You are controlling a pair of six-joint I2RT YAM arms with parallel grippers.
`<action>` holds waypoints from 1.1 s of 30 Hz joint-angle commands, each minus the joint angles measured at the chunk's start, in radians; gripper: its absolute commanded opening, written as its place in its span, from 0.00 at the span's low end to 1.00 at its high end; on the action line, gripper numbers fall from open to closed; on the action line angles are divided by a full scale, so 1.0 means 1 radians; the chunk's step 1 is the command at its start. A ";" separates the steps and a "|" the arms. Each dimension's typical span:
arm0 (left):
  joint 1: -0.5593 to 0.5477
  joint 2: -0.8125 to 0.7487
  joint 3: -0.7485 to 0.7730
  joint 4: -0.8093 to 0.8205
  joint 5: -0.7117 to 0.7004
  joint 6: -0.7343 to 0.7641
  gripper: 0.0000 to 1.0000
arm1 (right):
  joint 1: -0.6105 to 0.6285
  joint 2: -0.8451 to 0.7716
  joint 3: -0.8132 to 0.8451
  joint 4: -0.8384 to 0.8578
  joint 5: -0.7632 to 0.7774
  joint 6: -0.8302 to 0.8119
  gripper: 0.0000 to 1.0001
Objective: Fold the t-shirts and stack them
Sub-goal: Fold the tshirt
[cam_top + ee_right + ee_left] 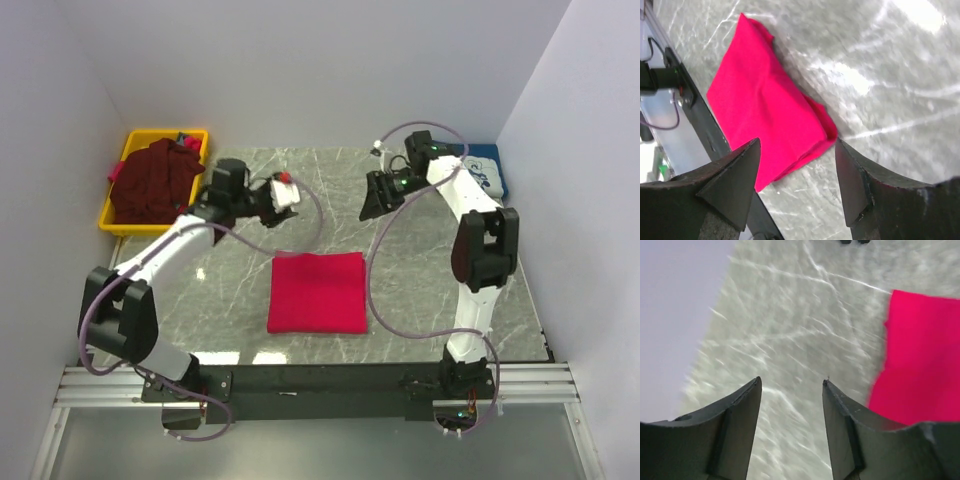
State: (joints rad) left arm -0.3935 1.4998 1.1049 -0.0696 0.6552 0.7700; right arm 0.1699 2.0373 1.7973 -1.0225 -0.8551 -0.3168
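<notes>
The crimson-red t-shirt (317,292) lies folded into a neat square on the marble table, near the front middle. It also shows in the left wrist view (922,360) and the right wrist view (765,100). The dark maroon t-shirt (150,180) is heaped in the yellow bin (117,224) at the back left. The navy t-shirt with white print (485,175) lies folded at the back right. My left gripper (283,200) hangs open and empty above the table, behind the red shirt's left side. My right gripper (374,200) is open and empty behind its right side.
The marble tabletop (230,290) is walled by white panels at the left, back and right. A black rail (330,380) runs along the front edge by the arm bases. Purple cables loop off both arms.
</notes>
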 commanded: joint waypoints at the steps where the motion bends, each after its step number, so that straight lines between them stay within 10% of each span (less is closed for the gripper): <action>1: 0.062 0.057 0.078 -0.381 0.200 -0.187 0.58 | 0.023 -0.084 -0.136 0.096 -0.044 0.051 0.68; 11: 0.163 0.243 0.084 -0.365 0.150 -0.489 0.63 | 0.043 -0.055 -0.300 0.246 -0.039 0.134 0.56; 33: 0.165 0.367 0.061 -0.318 0.096 -0.589 0.50 | 0.069 -0.016 -0.403 0.302 0.034 0.153 0.51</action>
State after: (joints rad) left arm -0.2268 1.8668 1.1698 -0.4080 0.7586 0.2077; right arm 0.2333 2.0026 1.3979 -0.7296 -0.8196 -0.1677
